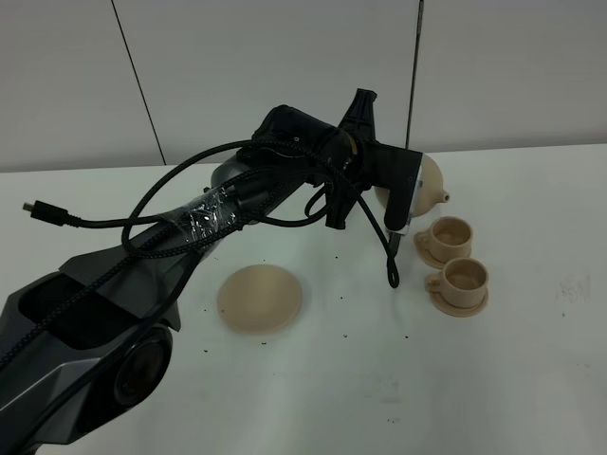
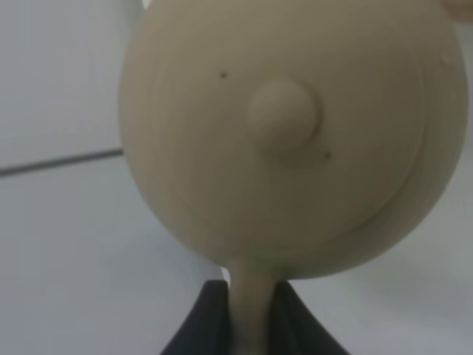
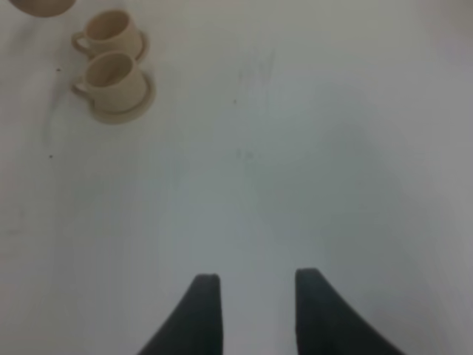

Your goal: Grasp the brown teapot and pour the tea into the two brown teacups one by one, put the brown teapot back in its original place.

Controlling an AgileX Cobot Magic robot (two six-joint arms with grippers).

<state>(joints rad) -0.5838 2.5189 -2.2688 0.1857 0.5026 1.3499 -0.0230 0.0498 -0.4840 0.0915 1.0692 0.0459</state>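
Teapot (image 1: pixel 429 185) held aloft, above and just beside the far cup (image 1: pixel 451 234), spout toward it. Left fingers (image 2: pixel 198 325) clenched on its loop handle (image 2: pixel 251 310), the proper hold. Judged rigid, smooth, breakable ceramic, weighty if filled. Right fingers (image 3: pixel 201 310) released, empty, well apart from the same cup.

Matt, smooth beige-tan ceramic look on brown teapot (image 2: pixel 222 148); faint concentric ridges on lid, a few dark specks. The two brown teacups (image 1: pixel 452 232) (image 1: pixel 466 276) and saucer plate (image 1: pixel 259 299): same matt tan finish. The worktop (image 1: pixel 379 379): white, matt, lightly speckled. The left arm (image 1: pixel 95 303): black, semi-gloss, with shiny clear film wrap (image 1: pixel 207 216) round it
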